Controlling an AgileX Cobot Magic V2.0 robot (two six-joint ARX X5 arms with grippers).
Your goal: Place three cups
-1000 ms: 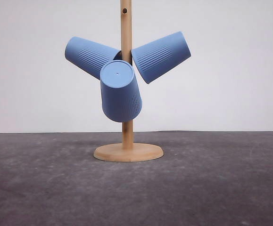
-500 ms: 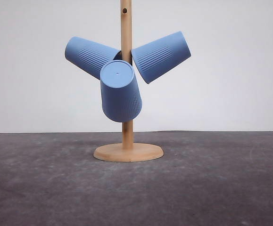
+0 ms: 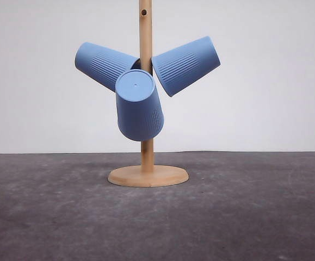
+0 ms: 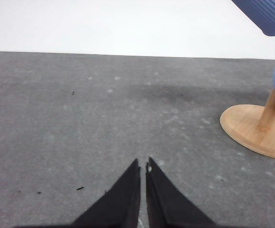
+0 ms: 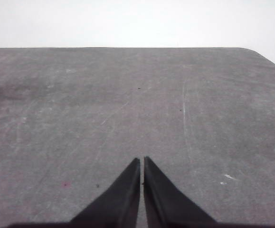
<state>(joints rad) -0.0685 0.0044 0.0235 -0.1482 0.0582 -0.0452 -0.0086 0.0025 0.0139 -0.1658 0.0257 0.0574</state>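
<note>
The left gripper [image 4: 143, 166] has its two black fingers pressed together, tips almost meeting with only a hairline slit between them, and nothing between them; it sits low over the bare dark grey table [image 4: 80, 118]. The right gripper [image 5: 142, 164] is closed in the same way, empty, above an open stretch of the same tabletop.

All three cups hang upside down on the wooden stand [image 3: 146, 157], which stands on its round base near the middle of the table. The left cup [image 3: 104, 65] slants up and to the left from the post; the right cup [image 3: 187, 65] slants up and to the right, its mouth against the post. The front cup [image 3: 139, 106] points toward the camera, its flat base facing up and forward (a tiny dot marks the centre), and it overlaps the post and part of the left cup. Whatever holds each cup is hidden inside it.

In the left wrist view the stand's base and two cup edges appear well apart from the fingers.
</note>
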